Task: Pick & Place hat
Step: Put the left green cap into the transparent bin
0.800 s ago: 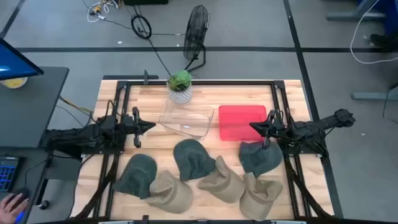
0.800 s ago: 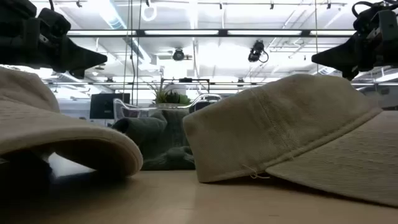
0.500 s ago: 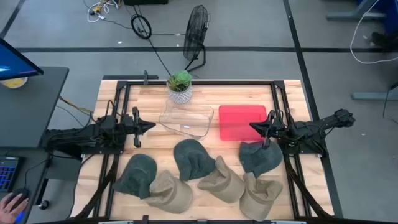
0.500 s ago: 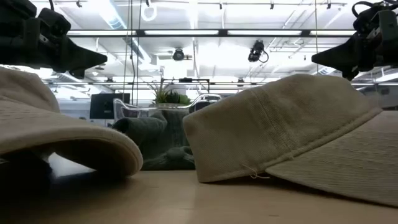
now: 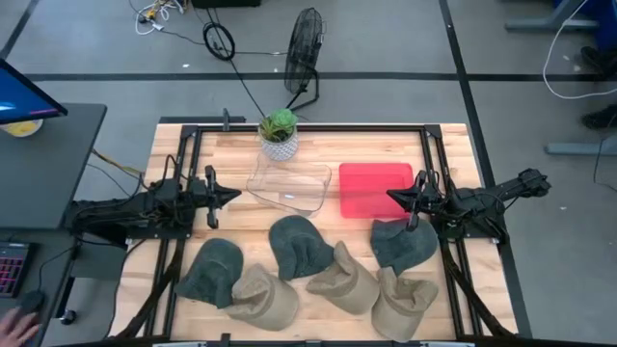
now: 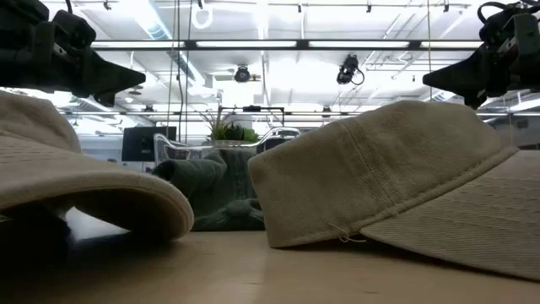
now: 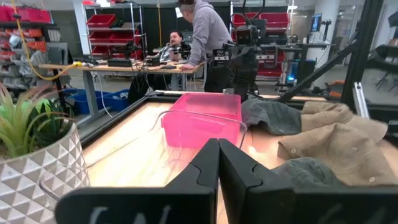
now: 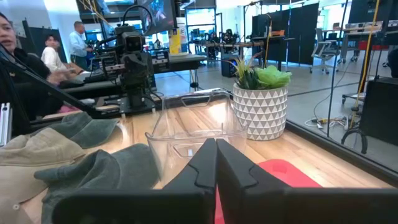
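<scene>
Several caps lie on the near half of the table: three dark green ones and three tan ones, partly overlapping. Each rests crown up on the wood. My left gripper hovers shut above the table's left side, near the clear bin. My right gripper hovers shut at the right, over the red bin's edge, just beyond the rightmost green cap. In the wrist views both finger pairs are closed together.
A potted plant stands at the far edge behind the clear bin. A floor fan is beyond the table. A person's hand is at a desk left of the table. People work at benches in the room behind.
</scene>
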